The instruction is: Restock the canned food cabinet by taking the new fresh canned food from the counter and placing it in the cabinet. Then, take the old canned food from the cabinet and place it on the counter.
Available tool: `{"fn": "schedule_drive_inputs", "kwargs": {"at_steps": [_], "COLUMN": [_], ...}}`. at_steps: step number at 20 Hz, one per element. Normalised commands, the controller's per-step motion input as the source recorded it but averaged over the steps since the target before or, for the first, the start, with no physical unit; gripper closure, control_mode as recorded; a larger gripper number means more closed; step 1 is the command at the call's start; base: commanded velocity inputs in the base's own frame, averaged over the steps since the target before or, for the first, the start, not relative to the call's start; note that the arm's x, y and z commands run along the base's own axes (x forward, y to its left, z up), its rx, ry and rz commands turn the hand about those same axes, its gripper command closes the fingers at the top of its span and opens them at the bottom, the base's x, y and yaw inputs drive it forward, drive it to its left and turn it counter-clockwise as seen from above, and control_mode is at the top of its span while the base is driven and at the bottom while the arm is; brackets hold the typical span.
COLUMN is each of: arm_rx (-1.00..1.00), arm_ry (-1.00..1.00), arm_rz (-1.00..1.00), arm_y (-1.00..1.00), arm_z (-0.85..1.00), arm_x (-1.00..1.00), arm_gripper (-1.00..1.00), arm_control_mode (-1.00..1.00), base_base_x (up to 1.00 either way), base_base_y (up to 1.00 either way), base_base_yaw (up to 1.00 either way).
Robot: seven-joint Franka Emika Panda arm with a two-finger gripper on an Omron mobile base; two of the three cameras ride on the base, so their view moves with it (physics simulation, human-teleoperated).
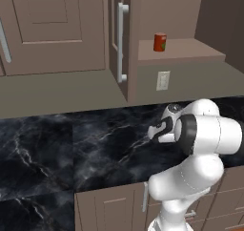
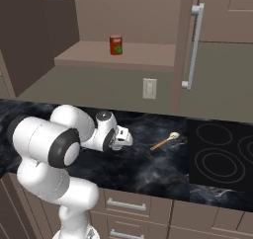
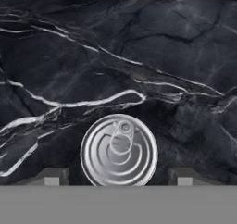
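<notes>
The old canned food (image 3: 119, 150) is sitting upright on the black worktop (image 3: 139, 56), between the parted fingers (image 3: 51, 177), which are gripping nothing; it looks rigid, light, slick-sided metal, best pinched across its round wall

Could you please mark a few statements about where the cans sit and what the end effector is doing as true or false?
1. The red-orange can stands upright on the cabinet shelf. True.
2. The grey-silver can is on that shelf too. False: it sits on the black counter, seen from above in the hand view.
3. The end effector has its fingertips apart on either side of the grey-silver can. True.
4. A wooden spoon lies on the counter near the cooktop. True.
5. The cabinet door with the silver handle is closed. False: it stands open.
</notes>
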Motion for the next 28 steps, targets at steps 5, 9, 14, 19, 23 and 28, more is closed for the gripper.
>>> {"fn": "schedule_drive_inputs", "kwargs": {"at_steps": [5, 9, 14, 19, 23, 28], "arm_rx": [0.0, 0.01, 0.01, 0.0, 0.0, -0.01], "arm_ry": [0.04, 0.0, -0.03, -0.09, -0.12, -0.19], "arm_rz": [-0.01, -0.02, -0.02, 0.0, 0.0, 0.0], "arm_y": [0.0, -0.1, -0.29, -0.26, -0.19, -0.01], "arm_z": [0.54, 0.83, 0.84, 0.75, 0.64, 0.63], "arm_x": [-0.01, -0.65, -1.0, -1.0, -1.0, -1.0], "arm_gripper": [-1.0, -1.0, -1.0, -1.0, -1.0, -1.0], "arm_control_mode": [-1.0, -1.0, -1.0, -1.0, -1.0, -1.0], "base_base_x": [0.0, 0.0, 0.0, 0.0, 0.0, 0.0], "base_base_y": [0.0, 0.0, 0.0, 0.0, 0.0, 0.0], "base_base_yaw": [0.0, 0.0, 0.0, 0.0, 0.0, 0.0]}}
